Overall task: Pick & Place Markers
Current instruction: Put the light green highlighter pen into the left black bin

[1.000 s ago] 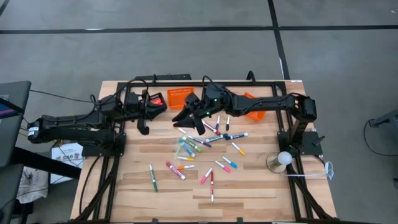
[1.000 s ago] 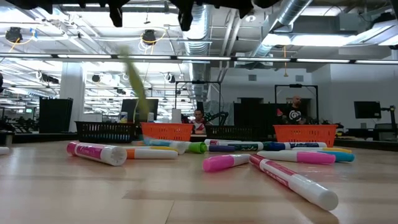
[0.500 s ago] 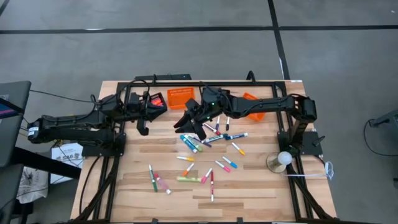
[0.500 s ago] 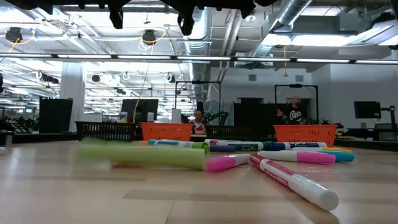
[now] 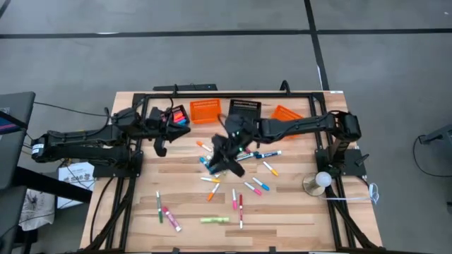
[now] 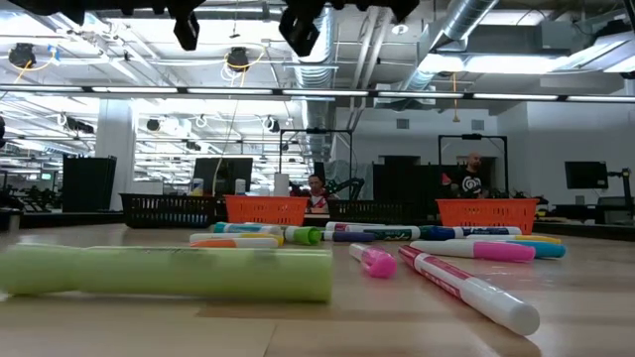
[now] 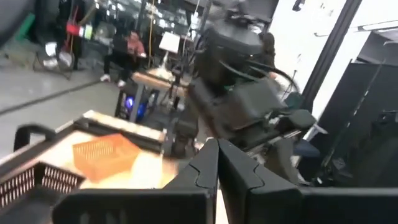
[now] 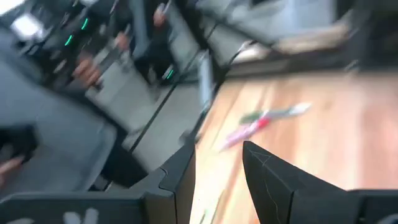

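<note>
The markers (image 5: pixel 236 185) lie scattered over the middle and near part of the wooden desk (image 5: pixel 296 219), mostly pink, green, blue and orange caps. A loose bunch sits at the centre, and a few stragglers lie toward the front, among them a lime-green one (image 5: pixel 214 220) and a pair near the left side (image 5: pixel 167 213). From desk height that lime-green marker (image 6: pixel 174 271) lies on its side closest of all, with a pink-and-white one (image 6: pixel 466 288) to its right.

The right pincer (image 5: pixel 220 161) hangs over the central bunch, its fingers (image 8: pixel 272 180) a narrow way apart with nothing between them. The left pincer (image 5: pixel 161 144) waits near the back left of the desk, its fingers (image 7: pixel 239 171) pressed together and empty. Two orange baskets (image 5: pixel 205 110) and two black ones (image 5: pixel 244 108) stand along the far edge.
</note>
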`<action>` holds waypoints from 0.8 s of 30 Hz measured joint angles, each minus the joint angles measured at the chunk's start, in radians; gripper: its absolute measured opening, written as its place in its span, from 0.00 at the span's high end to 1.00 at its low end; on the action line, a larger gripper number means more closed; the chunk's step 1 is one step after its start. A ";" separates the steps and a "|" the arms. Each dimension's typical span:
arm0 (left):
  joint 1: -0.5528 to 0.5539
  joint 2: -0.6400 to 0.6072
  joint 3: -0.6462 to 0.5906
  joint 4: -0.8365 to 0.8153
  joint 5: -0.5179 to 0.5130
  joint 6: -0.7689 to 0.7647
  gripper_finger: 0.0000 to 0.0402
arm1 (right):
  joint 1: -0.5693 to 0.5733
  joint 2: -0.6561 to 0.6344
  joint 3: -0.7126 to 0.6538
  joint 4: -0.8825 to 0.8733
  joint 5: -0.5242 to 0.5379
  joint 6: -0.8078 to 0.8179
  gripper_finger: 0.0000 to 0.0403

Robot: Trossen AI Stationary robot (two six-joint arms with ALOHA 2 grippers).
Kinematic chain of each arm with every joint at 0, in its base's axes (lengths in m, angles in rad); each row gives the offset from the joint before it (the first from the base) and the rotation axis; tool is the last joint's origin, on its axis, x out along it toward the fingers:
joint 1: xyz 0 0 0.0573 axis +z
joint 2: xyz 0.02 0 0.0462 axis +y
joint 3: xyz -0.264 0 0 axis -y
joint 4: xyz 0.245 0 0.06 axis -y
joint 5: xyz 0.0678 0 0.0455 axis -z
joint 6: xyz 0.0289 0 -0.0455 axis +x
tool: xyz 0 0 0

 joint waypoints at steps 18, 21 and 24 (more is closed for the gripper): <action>-0.076 0.000 0.000 -0.086 0.048 -0.060 0.76 | 0.249 0.000 0.000 -0.177 0.118 -0.051 0.69; -0.086 0.000 0.000 -0.107 0.048 -0.060 0.67 | 0.287 0.000 0.000 -0.178 0.181 -0.050 0.66; -0.102 0.000 0.000 -0.148 0.048 -0.061 0.60 | 0.330 0.000 0.000 -0.174 0.242 -0.024 0.61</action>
